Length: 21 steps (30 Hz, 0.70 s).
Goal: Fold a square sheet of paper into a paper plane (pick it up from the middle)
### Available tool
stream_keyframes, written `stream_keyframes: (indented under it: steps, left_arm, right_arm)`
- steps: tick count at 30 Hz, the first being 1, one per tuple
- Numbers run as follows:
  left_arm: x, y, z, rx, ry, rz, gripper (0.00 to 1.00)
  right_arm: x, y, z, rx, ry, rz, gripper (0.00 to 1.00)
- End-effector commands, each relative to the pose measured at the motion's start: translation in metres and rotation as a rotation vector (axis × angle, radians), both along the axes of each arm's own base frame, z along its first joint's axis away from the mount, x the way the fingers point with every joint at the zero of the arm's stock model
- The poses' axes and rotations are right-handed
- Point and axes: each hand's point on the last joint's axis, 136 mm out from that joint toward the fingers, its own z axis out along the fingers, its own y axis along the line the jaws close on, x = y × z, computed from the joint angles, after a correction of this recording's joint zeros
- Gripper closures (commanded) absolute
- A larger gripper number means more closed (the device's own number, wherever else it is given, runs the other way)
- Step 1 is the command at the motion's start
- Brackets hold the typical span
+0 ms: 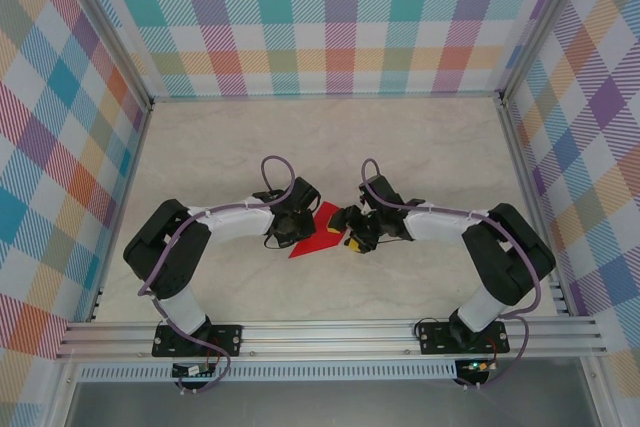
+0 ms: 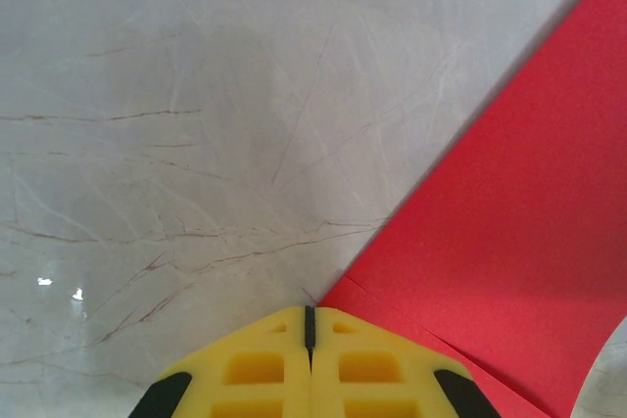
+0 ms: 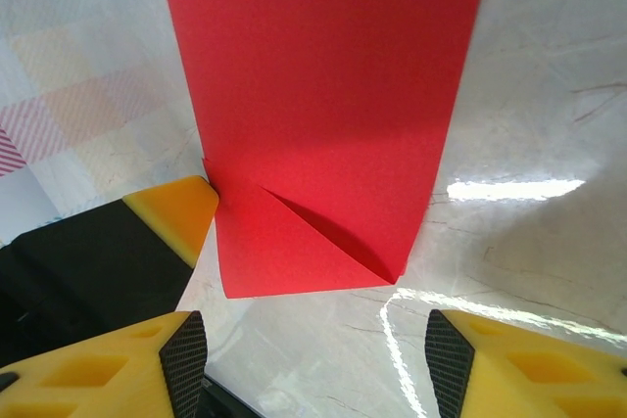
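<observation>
Presently: square sheet of paper (image 3: 323, 95), corner folded, ahead of spread right gripper (image 3: 313, 349); left gripper (image 2: 309, 328), pressed together, seemingly pins edge.

- sheet of paper (image 3: 323, 95): plain bright red all over, zero print on it
- table (image 1: 330, 137): pale cream, marble look with thin brownish veins
- walls (image 1: 330, 17): pastel plaid, with teal, orange, purple, yellow and pink on white
- left gripper (image 2: 310, 325) and right gripper (image 3: 313, 359): yellow with black patches
- arms (image 1: 235, 219): white and black, purple cables (image 1: 278, 162)
</observation>
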Motion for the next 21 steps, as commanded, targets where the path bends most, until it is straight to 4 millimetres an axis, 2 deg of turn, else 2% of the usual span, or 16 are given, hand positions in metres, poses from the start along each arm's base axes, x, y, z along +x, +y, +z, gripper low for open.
stream_keyframes:
  steps: [1,14,21]
  left_arm:
    - [-0.015,0.007,-0.012,0.049,0.07,0.007,0.99]
    - [-0.016,0.005,-0.013,0.038,0.075,0.002,0.99]
    - [-0.016,0.005,-0.013,0.04,0.078,0.001,1.0]
  right_arm:
    - [-0.005,0.003,-0.009,-0.002,0.046,-0.012,0.37]
    - [0.0,0.015,-0.013,0.029,0.043,0.007,0.38]
    - [0.001,0.018,-0.006,0.047,0.019,0.009,0.46]
